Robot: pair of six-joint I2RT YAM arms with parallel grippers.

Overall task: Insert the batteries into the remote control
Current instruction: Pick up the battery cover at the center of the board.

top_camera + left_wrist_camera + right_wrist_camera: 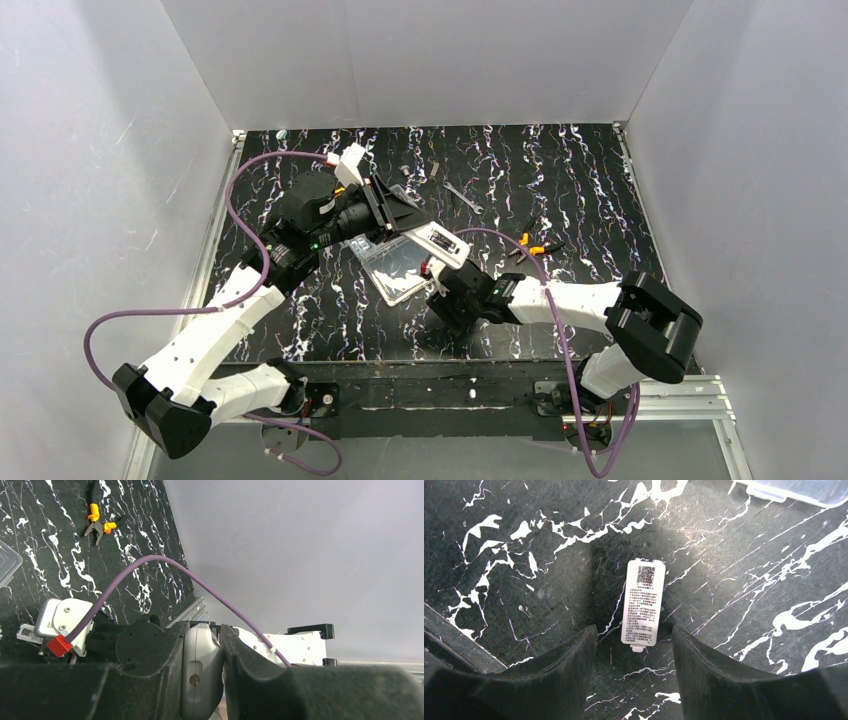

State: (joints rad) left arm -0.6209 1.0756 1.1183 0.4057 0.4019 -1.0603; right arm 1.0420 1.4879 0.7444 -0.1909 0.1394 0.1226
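My left gripper (202,636) is shut on the remote control (200,680), a white plastic body seen end-on between the black fingers, held above the table. In the top view this gripper (392,208) is at mid-left and the remote sticks out from the fingers. My right gripper (634,629) is open, pointing down just over a small white battery cover (643,602) with a printed label, lying flat on the table between the jaws. In the top view the right gripper (445,308) is near the front centre. I cannot make out any batteries.
A clear plastic box (395,265) lies between the two grippers; its edge also shows in the right wrist view (794,490). Orange-handled pliers (530,245) lie right of centre. Small metal parts (462,197) lie near the back. White walls enclose the black marbled table (600,180).
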